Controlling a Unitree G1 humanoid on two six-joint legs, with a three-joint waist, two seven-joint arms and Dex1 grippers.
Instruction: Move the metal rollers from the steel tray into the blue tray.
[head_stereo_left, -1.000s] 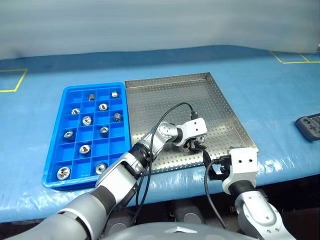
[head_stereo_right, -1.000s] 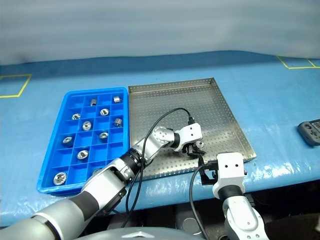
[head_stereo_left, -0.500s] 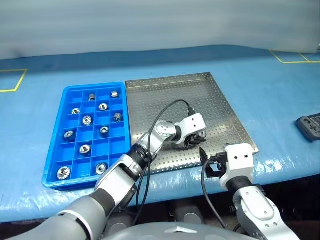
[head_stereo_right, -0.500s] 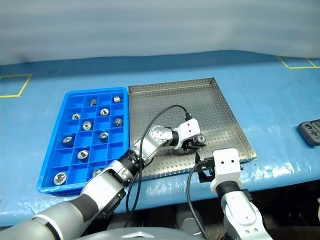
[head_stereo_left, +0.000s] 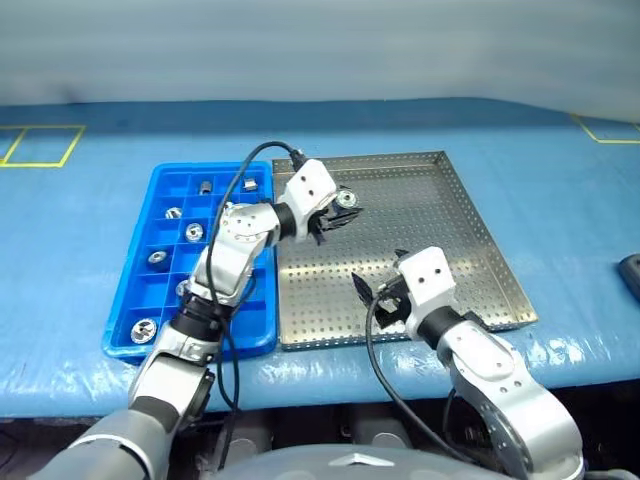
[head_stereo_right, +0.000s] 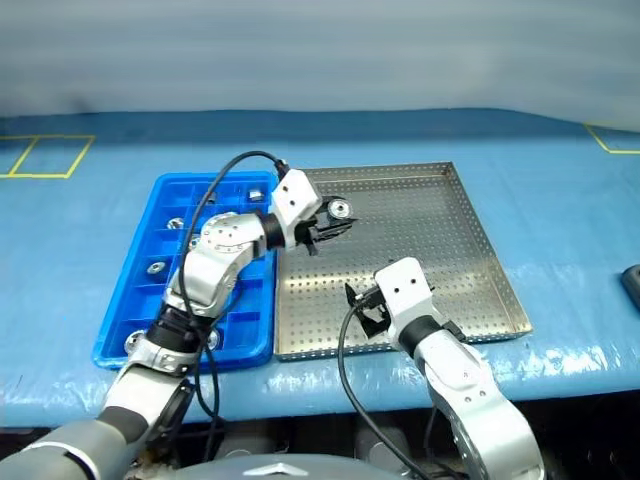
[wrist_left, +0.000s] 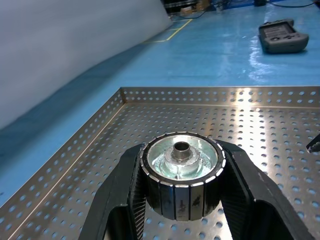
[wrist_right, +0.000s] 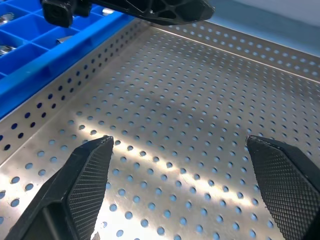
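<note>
Nearly done: the perforated steel tray (head_stereo_left: 440, 240) at frame centre looks empty, the blue compartment tray (head_stereo_left: 165, 190) left holds several, and the left gripper (head_stereo_left: 338, 208) clamps a shiny metal roller (wrist_left: 181, 172) aloft; right gripper (wrist_right: 185, 185) spread wide, empty

Trays and rollers, counted

Two trays: one steel tray (head_stereo_left: 440, 230); one blue tray (head_stereo_left: 140, 300); one roller (wrist_left: 181, 172) clamped in the left gripper (head_stereo_left: 338, 207); at least six rollers (head_stereo_left: 194, 232) showing in the blue compartments.
</note>
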